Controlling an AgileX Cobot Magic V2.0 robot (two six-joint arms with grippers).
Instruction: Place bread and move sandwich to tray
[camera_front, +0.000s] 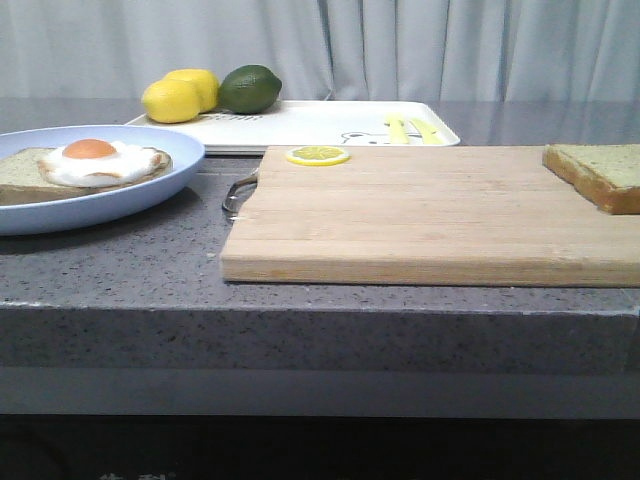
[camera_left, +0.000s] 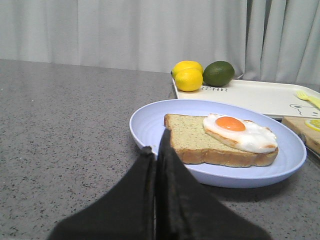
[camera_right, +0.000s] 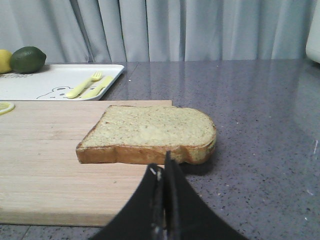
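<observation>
On tray: two lemons, one avocado; both pincers pressed together.

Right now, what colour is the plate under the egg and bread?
Light blue. The plate shows best in the left wrist view.

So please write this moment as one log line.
left hand shut, by sandwich | right hand shut, by bread | tray without sandwich
</observation>
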